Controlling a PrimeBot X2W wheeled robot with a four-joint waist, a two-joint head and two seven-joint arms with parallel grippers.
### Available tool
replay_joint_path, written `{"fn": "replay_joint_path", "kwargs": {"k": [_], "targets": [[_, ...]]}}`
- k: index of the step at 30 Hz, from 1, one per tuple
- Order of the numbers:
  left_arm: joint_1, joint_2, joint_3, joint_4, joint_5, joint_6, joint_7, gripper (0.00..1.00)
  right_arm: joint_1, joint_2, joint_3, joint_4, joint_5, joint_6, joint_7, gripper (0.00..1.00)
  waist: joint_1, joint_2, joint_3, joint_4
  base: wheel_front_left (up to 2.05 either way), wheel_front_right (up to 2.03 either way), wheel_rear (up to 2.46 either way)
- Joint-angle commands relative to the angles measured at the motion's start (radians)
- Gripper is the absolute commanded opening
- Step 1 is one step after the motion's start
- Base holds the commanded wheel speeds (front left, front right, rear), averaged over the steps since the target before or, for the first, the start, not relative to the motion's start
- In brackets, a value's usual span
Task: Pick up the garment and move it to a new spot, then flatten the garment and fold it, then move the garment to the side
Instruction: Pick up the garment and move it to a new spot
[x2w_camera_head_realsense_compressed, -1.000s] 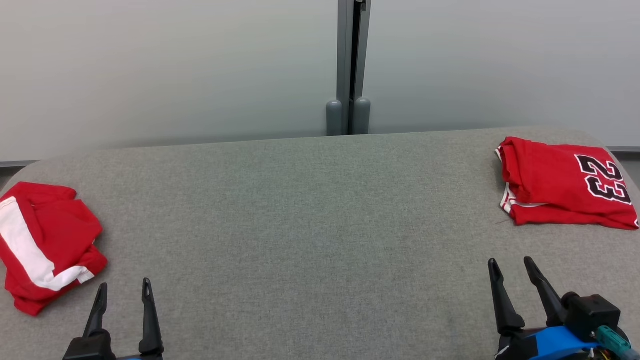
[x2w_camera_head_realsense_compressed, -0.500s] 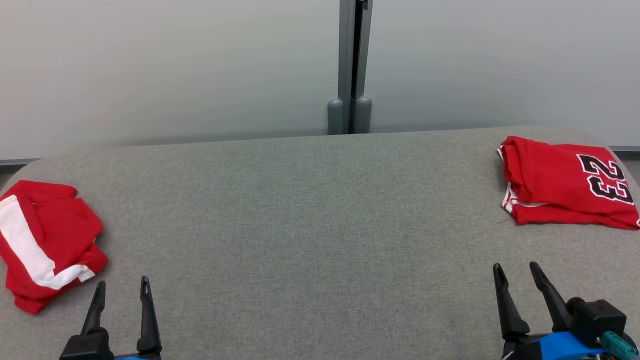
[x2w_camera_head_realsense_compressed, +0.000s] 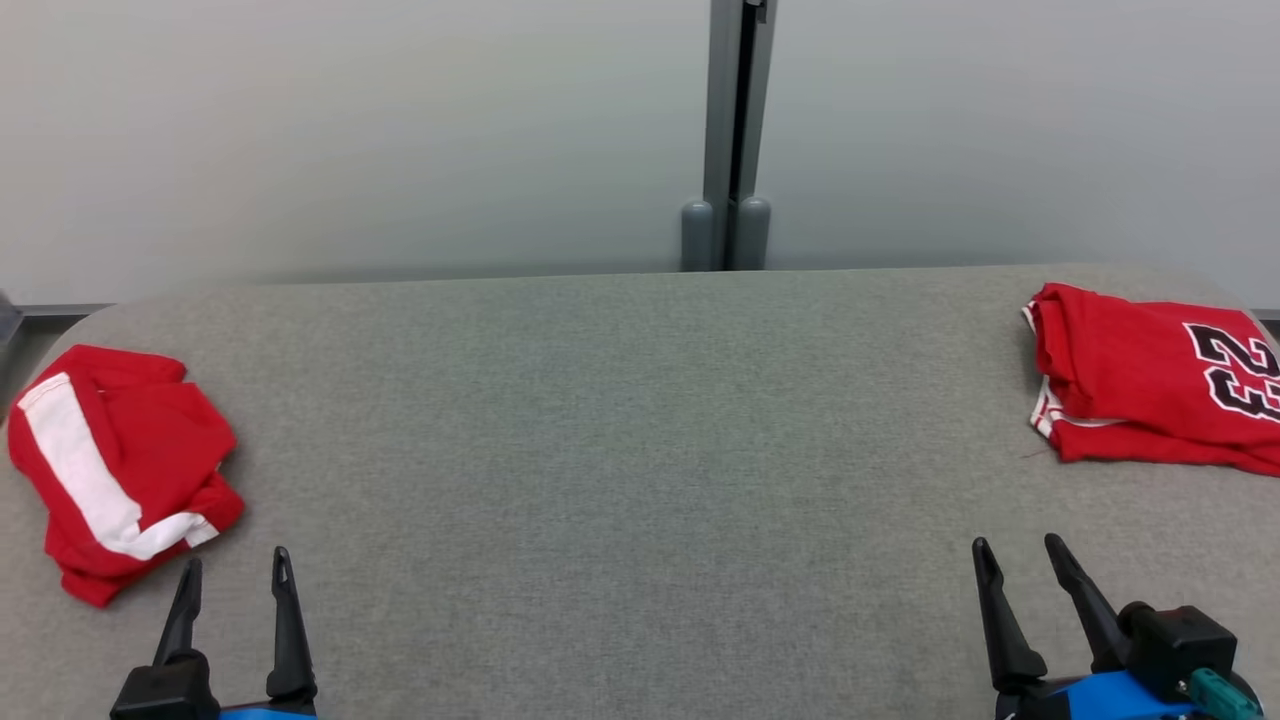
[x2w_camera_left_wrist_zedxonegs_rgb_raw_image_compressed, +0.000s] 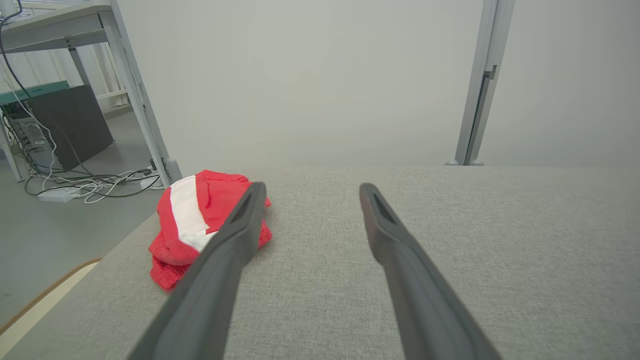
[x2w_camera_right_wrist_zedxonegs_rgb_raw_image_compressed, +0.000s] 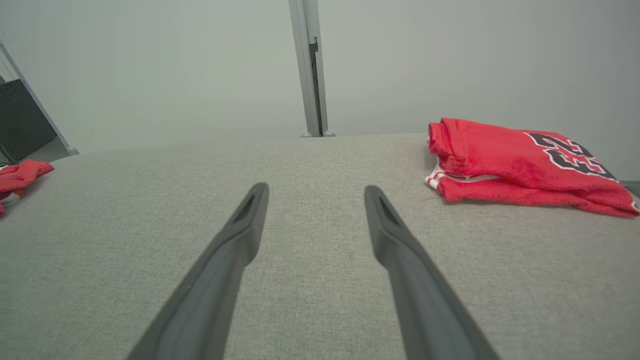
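A crumpled red garment with a white stripe (x2w_camera_head_realsense_compressed: 120, 470) lies near the left end of the grey padded table (x2w_camera_head_realsense_compressed: 640, 450). In the left wrist view this garment (x2w_camera_left_wrist_zedxonegs_rgb_raw_image_compressed: 210, 195) is just left of and beyond my left finger. A folded red jersey with a black "23" (x2w_camera_head_realsense_compressed: 1130, 390) rests at the table's right end, ahead and to the right in the right wrist view (x2w_camera_right_wrist_zedxonegs_rgb_raw_image_compressed: 500, 160). My left gripper (x2w_camera_head_realsense_compressed: 232, 560) is open at the lower left, close to the striped garment but apart from it. My right gripper (x2w_camera_head_realsense_compressed: 1016, 543) is open at the lower right, short of the jersey. Both hold nothing.
A grey post (x2w_camera_head_realsense_compressed: 738, 130) stands behind the table against a pale wall. Off the table's left end are a floor with loose cables (x2w_camera_left_wrist_zedxonegs_rgb_raw_image_compressed: 95, 182), a metal-framed table leg (x2w_camera_left_wrist_zedxonegs_rgb_raw_image_compressed: 140, 105) and a dark box (x2w_camera_left_wrist_zedxonegs_rgb_raw_image_compressed: 70, 125). The table's left edge is rounded.
The head camera has turned, shifting the whole picture right and tilting it slightly, left side up and right side down. Both garments lie as before. Both grippers stay open and hold their places low in the view.
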Motion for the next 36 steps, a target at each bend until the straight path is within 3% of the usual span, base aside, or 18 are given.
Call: {"fn": "replay_joint_path", "kwargs": {"k": [1, 36], "targets": [[-0.009, 0.008, 0.007, -0.005, -0.001, 0.006, 0.001, 1.0, 0.009, 0.002, 0.007, 0.003, 0.005, 0.0, -0.004, 1.0, 0.0, 0.0, 0.001, 0.013, 0.0, 0.0, 0.0], [0.023, 0.052, 0.055, -0.071, -0.032, 0.066, 0.015, 1.0, -0.024, 0.001, 0.01, 0.009, 0.011, 0.0, -0.015, 1.0, 0.0, 0.0, 0.041, 0.428, 0.0, 0.0, 0.0]]}}
